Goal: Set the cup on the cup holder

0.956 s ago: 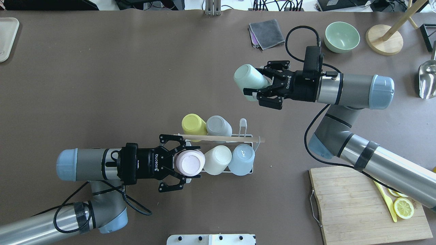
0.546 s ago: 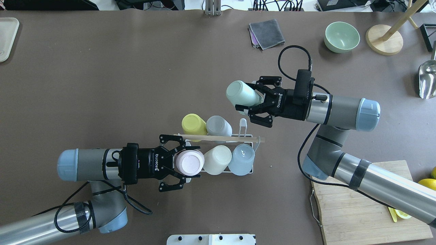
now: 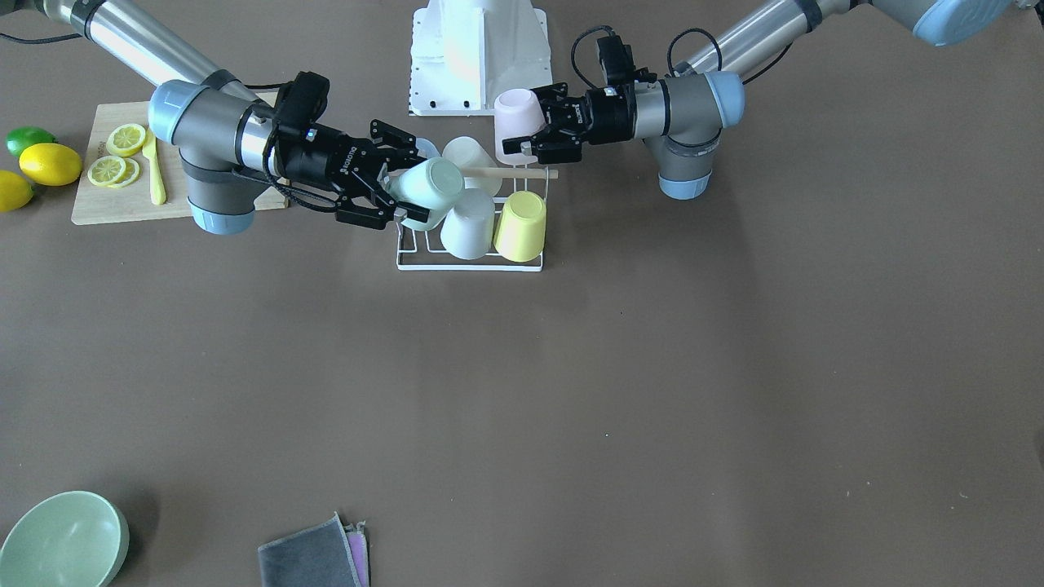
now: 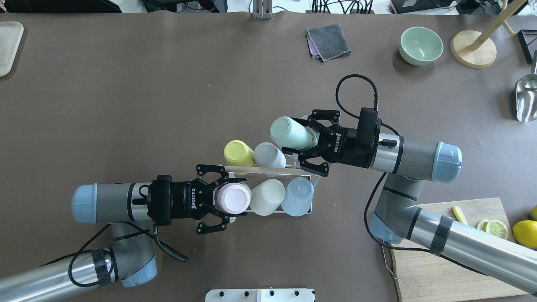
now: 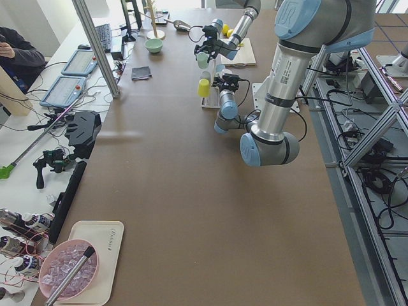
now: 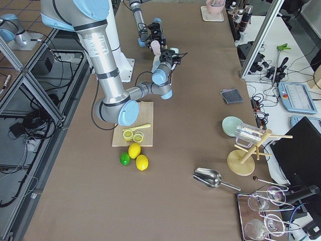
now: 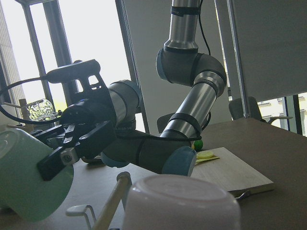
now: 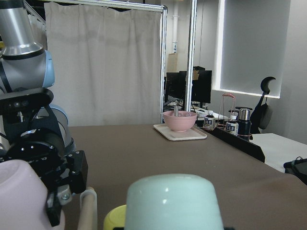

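Note:
The cup holder (image 4: pixel 309 212), a white wire rack with a wooden rod (image 4: pixel 268 170) on top, stands mid-table (image 3: pixel 469 266). Yellow (image 4: pixel 237 152), grey (image 4: pixel 268 154), cream (image 4: pixel 267 197) and light blue (image 4: pixel 298 196) cups sit upside down on its pegs. My right gripper (image 4: pixel 297 136) is shut on a mint green cup (image 4: pixel 287 132), held tilted just above the rack's far right corner (image 3: pixel 428 186). My left gripper (image 4: pixel 239 198) is shut on a pink cup (image 4: pixel 232 199) at the rack's near left end (image 3: pixel 519 121). The right wrist view shows the mint cup (image 8: pixel 175 201).
A wooden cutting board (image 4: pixel 436 268) with lemon slices lies at the near right, partly under my right arm. A green bowl (image 4: pixel 420 45), a grey cloth (image 4: pixel 328 41), a wooden stand base (image 4: pixel 473 49) and a metal scoop (image 4: pixel 526 97) lie along the far right.
My right arm has carried the mint green cup down and left from the open table to the rack's far right corner. My left gripper and the pink cup have barely moved.

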`<action>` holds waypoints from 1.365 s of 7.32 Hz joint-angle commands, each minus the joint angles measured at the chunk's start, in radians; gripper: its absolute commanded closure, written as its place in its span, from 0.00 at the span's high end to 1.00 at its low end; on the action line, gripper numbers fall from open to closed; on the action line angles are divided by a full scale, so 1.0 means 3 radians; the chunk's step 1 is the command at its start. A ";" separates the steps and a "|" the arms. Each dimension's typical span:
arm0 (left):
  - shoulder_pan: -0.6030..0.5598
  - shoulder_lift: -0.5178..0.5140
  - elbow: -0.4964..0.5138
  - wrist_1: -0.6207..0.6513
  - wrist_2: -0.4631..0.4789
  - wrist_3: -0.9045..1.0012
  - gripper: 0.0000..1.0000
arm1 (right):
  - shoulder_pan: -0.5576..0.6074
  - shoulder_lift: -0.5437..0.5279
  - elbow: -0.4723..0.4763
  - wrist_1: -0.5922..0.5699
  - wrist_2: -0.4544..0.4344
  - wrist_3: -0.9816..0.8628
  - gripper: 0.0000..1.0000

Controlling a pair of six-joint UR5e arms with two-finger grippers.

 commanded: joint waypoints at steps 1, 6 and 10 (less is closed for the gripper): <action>0.0000 -0.0002 0.0003 0.0006 0.0004 -0.0001 0.56 | -0.0058 -0.0051 0.0036 0.0001 -0.0035 -0.0025 0.22; 0.0000 -0.0033 0.0003 0.0006 0.0004 -0.0006 0.98 | -0.0063 -0.0143 0.0041 0.0000 -0.0030 -0.0025 0.26; -0.0005 -0.0028 -0.0032 0.0000 0.0004 -0.0027 0.98 | -0.0073 -0.0266 0.0153 -0.0005 -0.0014 -0.0010 0.41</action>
